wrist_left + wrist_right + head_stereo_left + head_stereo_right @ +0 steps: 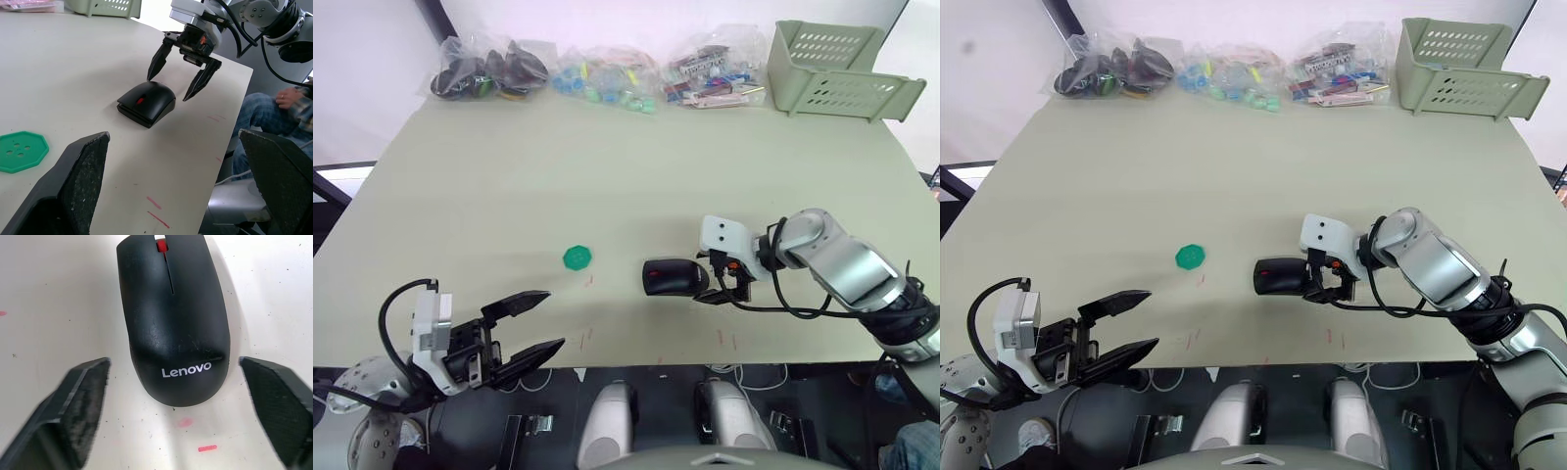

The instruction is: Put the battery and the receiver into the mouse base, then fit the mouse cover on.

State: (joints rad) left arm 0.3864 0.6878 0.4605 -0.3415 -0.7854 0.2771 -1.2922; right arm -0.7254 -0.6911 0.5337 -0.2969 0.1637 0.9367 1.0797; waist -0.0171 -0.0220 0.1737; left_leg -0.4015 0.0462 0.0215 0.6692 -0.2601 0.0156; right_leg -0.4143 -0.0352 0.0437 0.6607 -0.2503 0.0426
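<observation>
The mouse cover (173, 318), glossy black with a white logo, lies on top of the mouse base (139, 116), whose lower rim shows beneath it. A red wheel (161, 245) peeks out at the far end. The mouse (674, 277) rests near the table's front edge, right of centre. My right gripper (717, 287) is open just behind the mouse's rear, one finger on each side and neither touching it. At the front left corner, above the table top, my left gripper (553, 318) hangs open and empty. The battery and the receiver are hidden.
A flat green disc (578, 258) lies left of the mouse. Bags of parts (607, 78) and a pale green basket (832, 69) line the far edge. A seated person's hand and knee (288, 105) show beyond the table's right side.
</observation>
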